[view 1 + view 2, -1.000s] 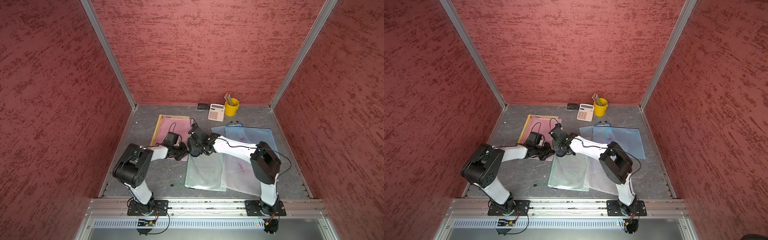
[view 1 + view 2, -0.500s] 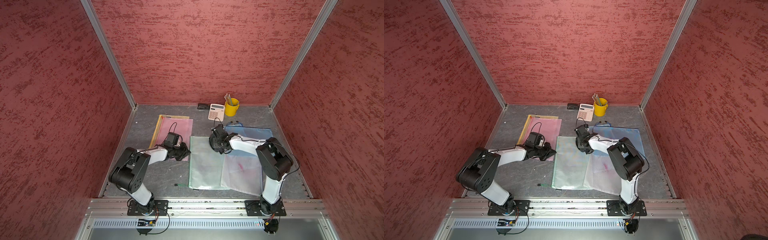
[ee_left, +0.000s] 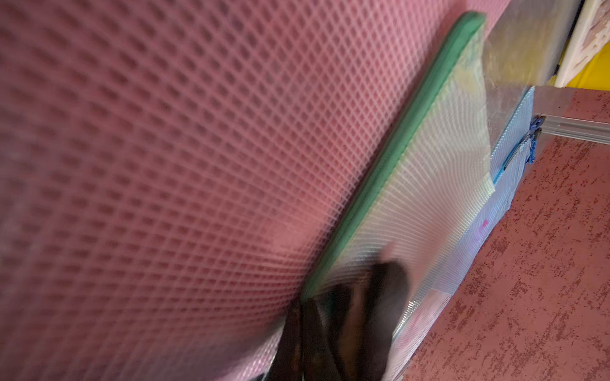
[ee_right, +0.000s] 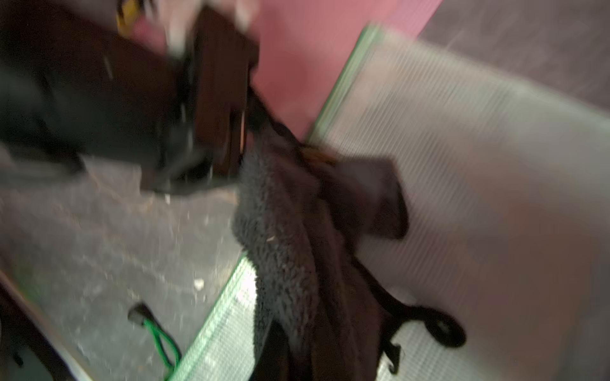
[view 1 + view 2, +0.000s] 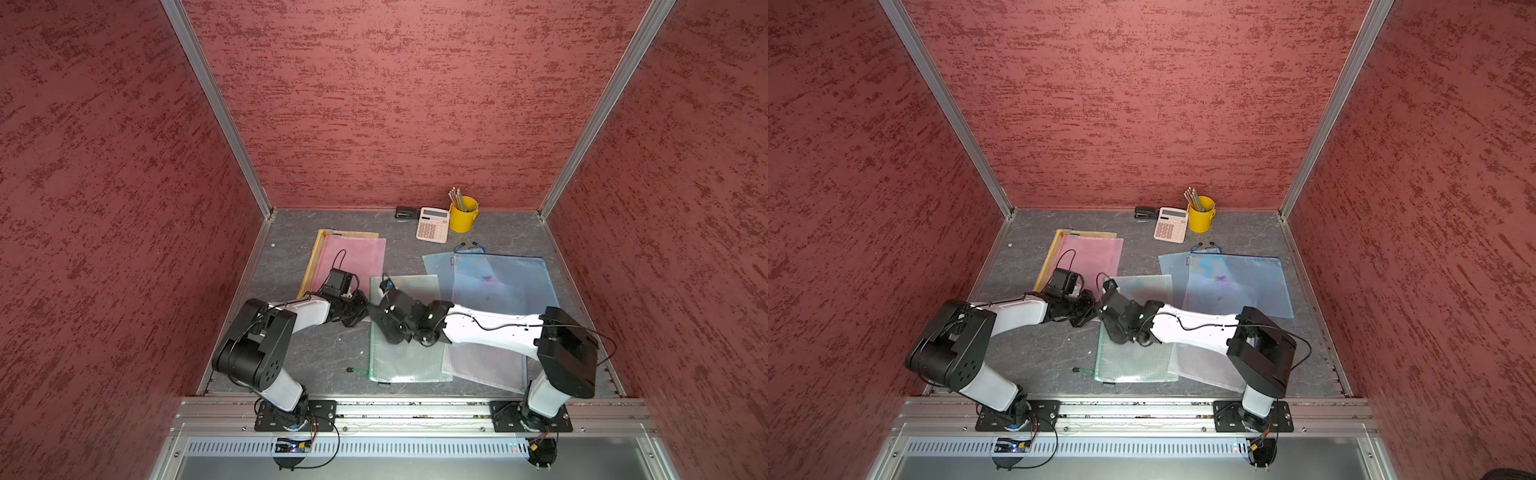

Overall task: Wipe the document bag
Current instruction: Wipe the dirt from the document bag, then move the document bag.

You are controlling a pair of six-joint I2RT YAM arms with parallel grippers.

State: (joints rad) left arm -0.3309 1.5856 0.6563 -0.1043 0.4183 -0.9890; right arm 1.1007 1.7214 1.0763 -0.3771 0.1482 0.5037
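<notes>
A robot test booth in a lab, dressed as an office desk.

Three red textured walls point(image 5: 374, 104) close in a grey stone-look tabletop point(image 5: 291, 237), joined at the far corners by bare aluminium posts point(image 5: 216, 108). Along the near edge runs an aluminium rail point(image 5: 415, 409) with two robot arms point(image 5: 490, 328) bolted to it on black plates, cables trailing below. The office side shows in the props: a stapler point(image 5: 406, 213), a calculator point(image 5: 432, 224) and a yellow cup point(image 5: 462, 216) of pencils point(image 5: 456, 197) stand in a row by the far wall, and flat mesh document bags point(image 5: 409, 361) in pink, green and blue lie spread across the tabletop.
</notes>
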